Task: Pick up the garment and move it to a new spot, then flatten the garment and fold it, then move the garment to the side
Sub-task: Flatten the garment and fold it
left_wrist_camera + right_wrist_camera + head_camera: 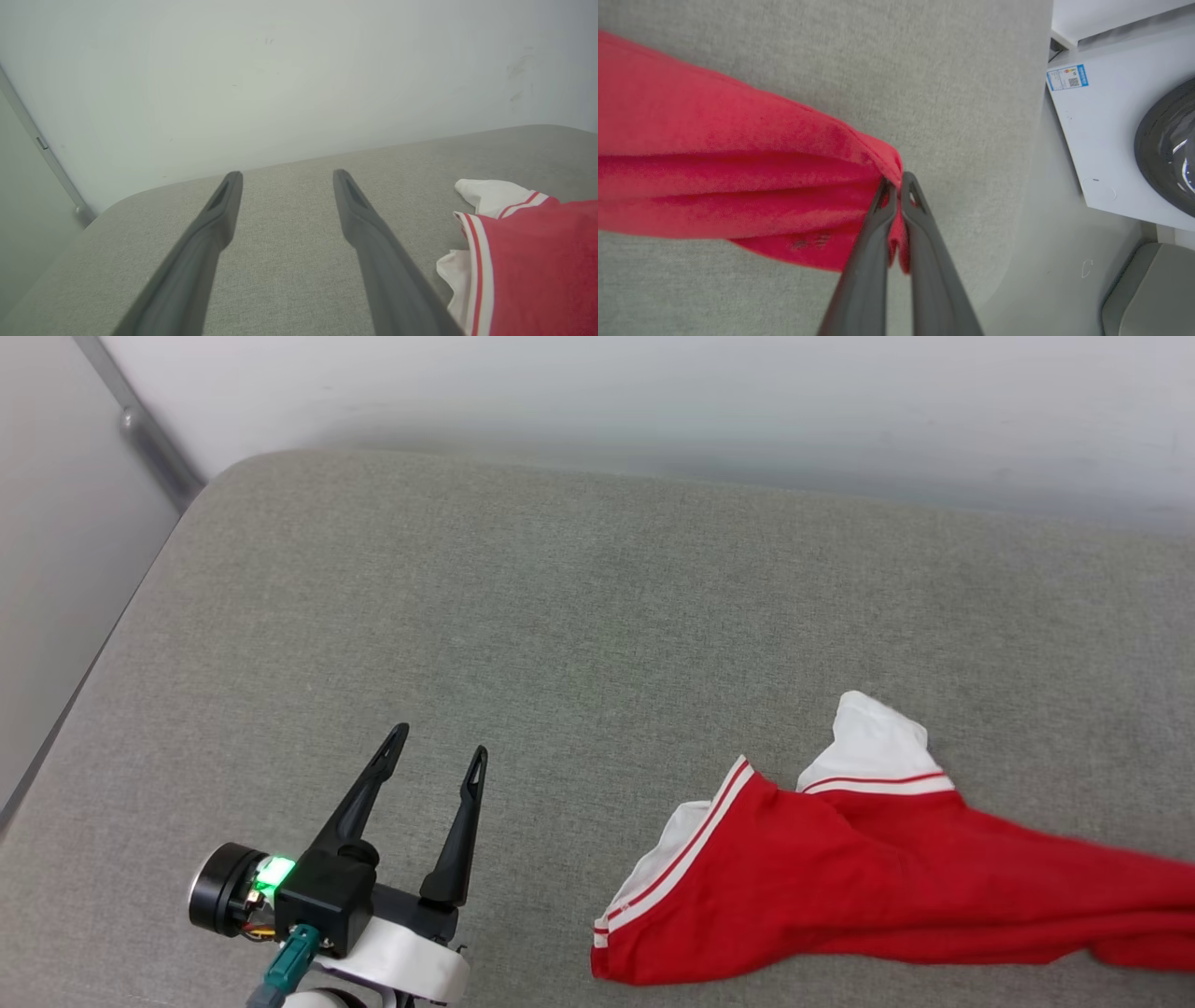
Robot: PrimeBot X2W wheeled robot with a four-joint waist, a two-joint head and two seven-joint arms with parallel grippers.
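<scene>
- The red garment lies bunched in the lower right of the head view on a grey upholstered cushion. Its body runs off the frame's right edge, and a white sleeve with red stripes is turned up at its top.
- In the right wrist view, the right gripper is at centre frame, pinched tight on a gathered red fold of the garment, which stretches away to the left edge.
- The cushion's rim curves down just right of that grip. Beyond it are pale floor and a white appliance with a dark round door and a blue label.
- The left gripper hovers at the lower left of the head view with its fingers spread wide and nothing between them. It is apart from the garment's striped hem, with a strip of bare fabric between them.
- In the left wrist view, the left gripper points across the bare cushion toward the wall. The garment sits at the lower right, near the right-hand finger; whether they touch cannot be told.
- Open room takes up the upper and left parts of the head view, where unbroken grey cloth reaches a rounded corner at upper left.
- The cushion's far edge meets a pale wall, and its left edge slants down the frame beside a metal rail.
</scene>
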